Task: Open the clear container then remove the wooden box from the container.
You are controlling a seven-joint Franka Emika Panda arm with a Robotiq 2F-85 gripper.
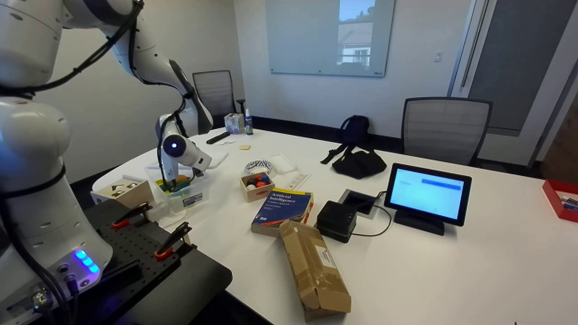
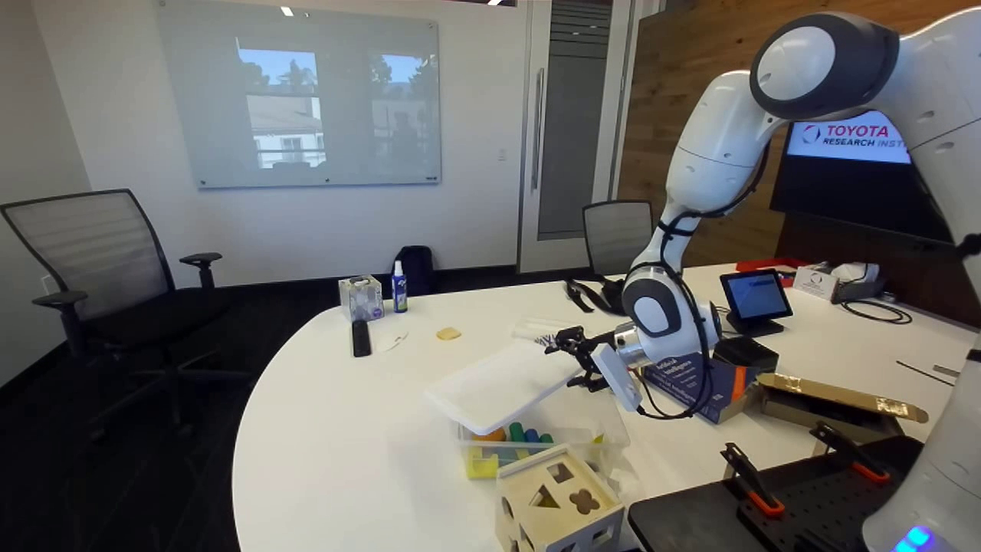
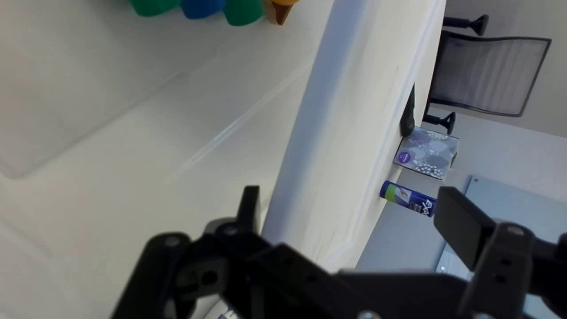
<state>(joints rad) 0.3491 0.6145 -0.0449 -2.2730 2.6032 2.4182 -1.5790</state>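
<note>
The clear container (image 1: 203, 187) stands on the table with coloured pieces inside; it also shows in an exterior view (image 2: 613, 437). Its whitish lid (image 2: 498, 387) sits tilted and shifted over it, sticking out past one side. My gripper (image 2: 565, 362) is open beside the lid's raised edge. In the wrist view the lid (image 3: 372, 102) shows between the spread fingers (image 3: 354, 210); I cannot tell whether they touch it. A pale wooden box with shaped holes (image 2: 559, 502) stands outside, close against the container. A small open wooden box (image 1: 257, 194) holds balls. No wooden box shows inside the container.
A book (image 1: 289, 207), a brown package (image 1: 311, 266), a black device (image 1: 336, 221) and a tablet (image 1: 429, 194) stand on the table. A tissue box (image 2: 360, 297), a spray bottle (image 2: 399, 287) and a black remote (image 2: 360, 338) lie toward the far end.
</note>
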